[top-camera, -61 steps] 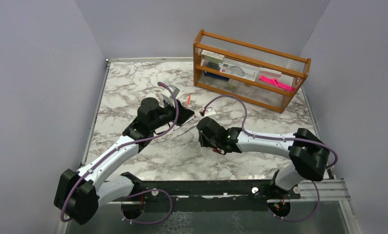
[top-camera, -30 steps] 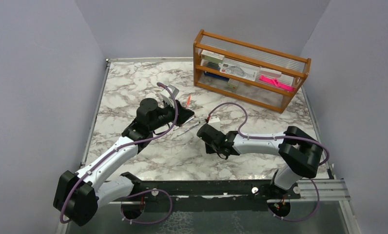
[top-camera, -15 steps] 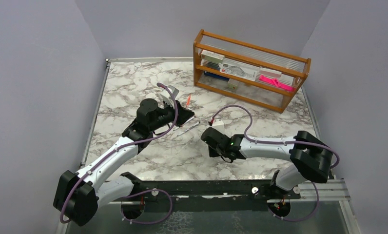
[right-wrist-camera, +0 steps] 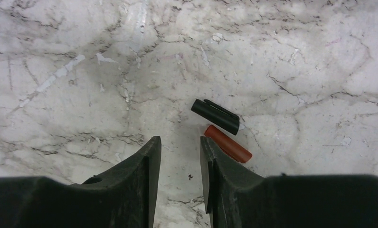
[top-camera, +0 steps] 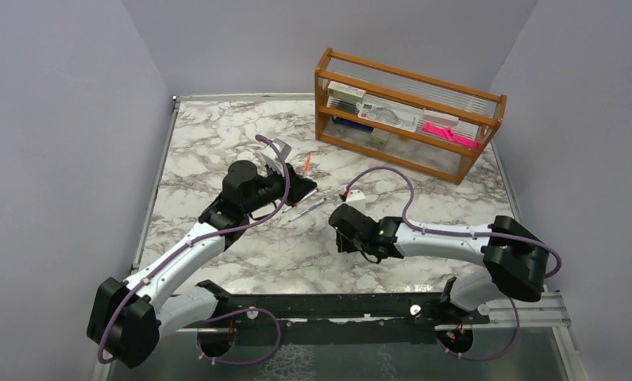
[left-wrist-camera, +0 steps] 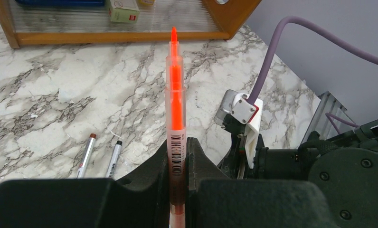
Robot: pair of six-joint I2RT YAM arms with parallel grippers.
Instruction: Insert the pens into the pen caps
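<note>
Orange pen (left-wrist-camera: 176, 142) is clamped in your left gripper (left-wrist-camera: 177, 159), tip outward. Your right gripper (right-wrist-camera: 180, 161) holds its jaws apart, empty, beside the black cap (right-wrist-camera: 215, 116) and dark red cap (right-wrist-camera: 228, 143). They are probably light and slick, so pinch mid-body.

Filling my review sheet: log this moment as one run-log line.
left gripper: shut on orange pen, tip bare | right gripper: open, empty | black cap, red cap: side by side on table

top camera looks down from behind; right wrist camera sits close above the table (top-camera: 206, 147).
</note>
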